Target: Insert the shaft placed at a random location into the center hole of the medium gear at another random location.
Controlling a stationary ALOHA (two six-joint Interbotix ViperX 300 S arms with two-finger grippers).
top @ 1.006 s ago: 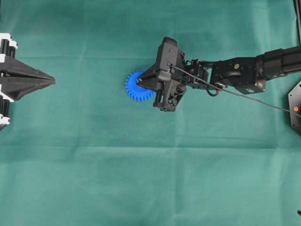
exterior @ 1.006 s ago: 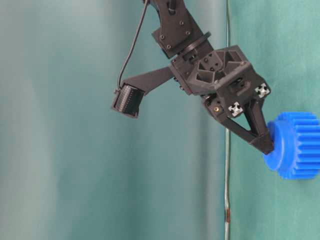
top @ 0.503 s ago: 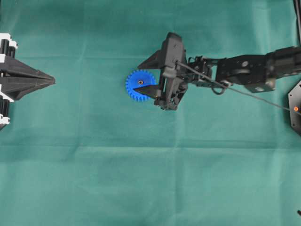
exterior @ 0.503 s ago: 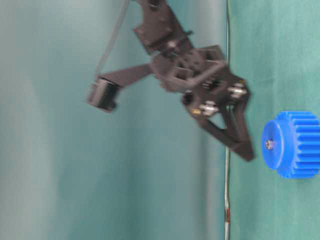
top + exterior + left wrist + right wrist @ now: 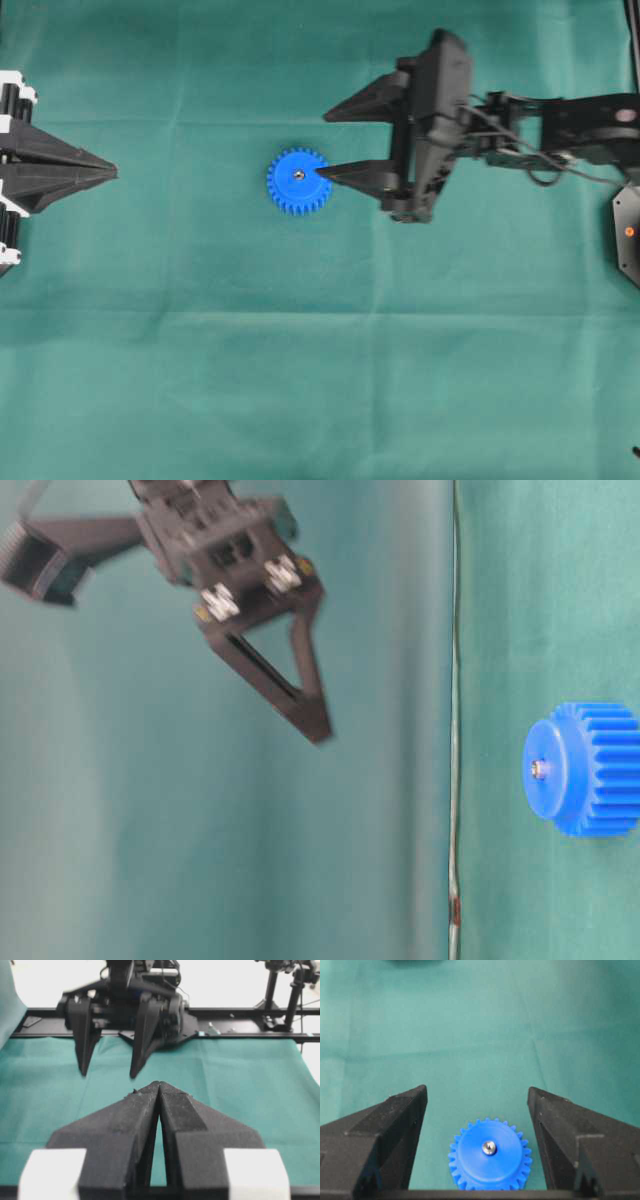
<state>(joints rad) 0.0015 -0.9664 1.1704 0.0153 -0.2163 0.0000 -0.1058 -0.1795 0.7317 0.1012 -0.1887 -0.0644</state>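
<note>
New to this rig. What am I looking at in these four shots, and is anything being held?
Two robot arms face each other across a table covered in green cloth, each ending in a two-fingered gripper.

One shot looks straight down. One looks from table level and appears turned on its side. The other two come from cameras mounted on each wrist, looking out past that arm's own fingers.

On the cloth lies a blue gear. A small metal shaft sits in its center hole, only its end showing.

The right gripper is open, empty and lifted clear of the gear; its own camera shows the gear between its two fingers. The left gripper is shut at the table's left edge, holding nothing.
</note>
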